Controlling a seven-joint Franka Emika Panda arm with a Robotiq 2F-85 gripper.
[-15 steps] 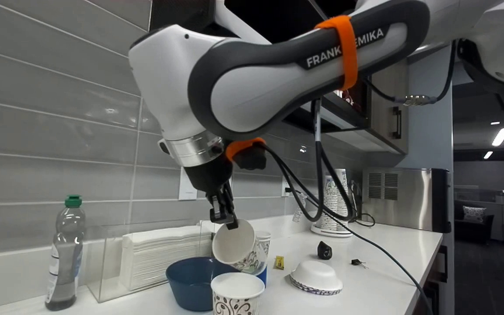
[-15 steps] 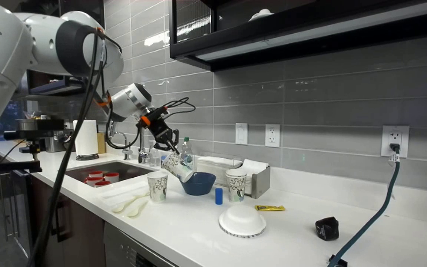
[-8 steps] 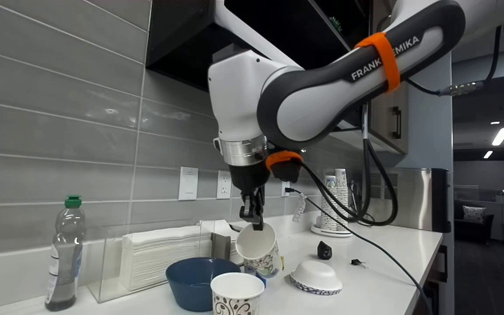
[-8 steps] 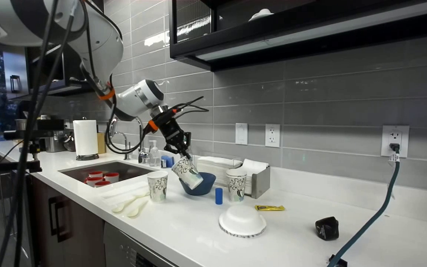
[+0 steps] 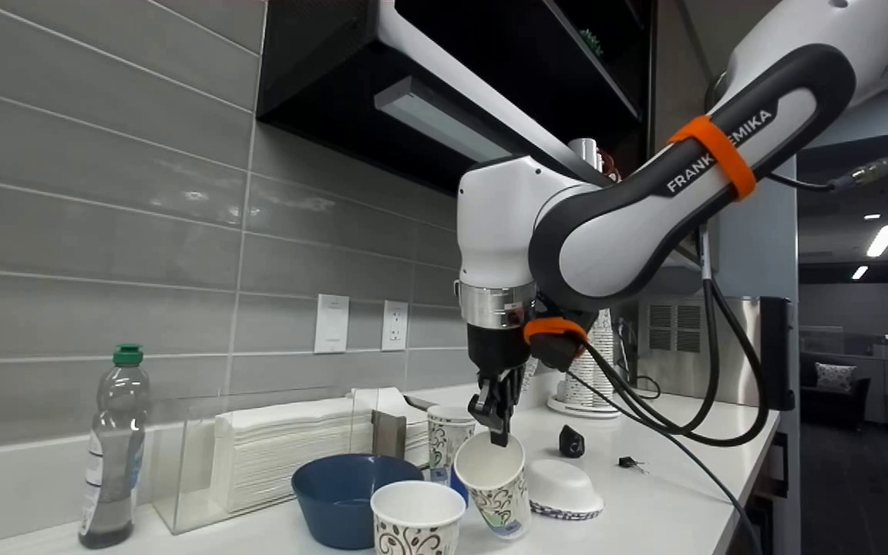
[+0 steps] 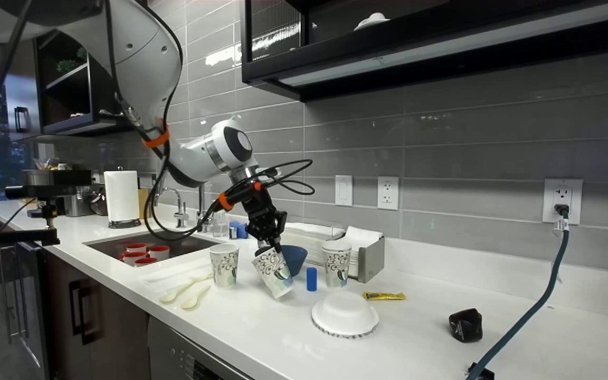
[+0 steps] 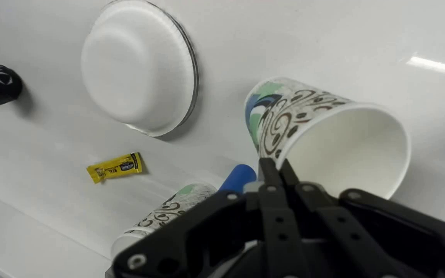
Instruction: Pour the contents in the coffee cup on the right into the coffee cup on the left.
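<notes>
Pinching a tapered, swirl-printed paper cup (image 6: 274, 273) by its thin rim in the black gripper (image 7: 278, 166); holding it aslant over glossy white counter (image 6: 277, 335), near a matching upright cup (image 6: 224, 267).

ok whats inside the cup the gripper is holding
In the wrist view the tilted cup shows only a bare white inside, with no contents visible. The gripper covers part of the mouth; the bottom can't be made out.

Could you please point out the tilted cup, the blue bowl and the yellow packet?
Tilted cup (image 6: 274, 272), in an exterior view: patterned side.
Blue bowl (image 5: 335, 523), in an exterior view: outer wall.
Yellow packet (image 7: 115, 168), wrist view: printed face.
</notes>
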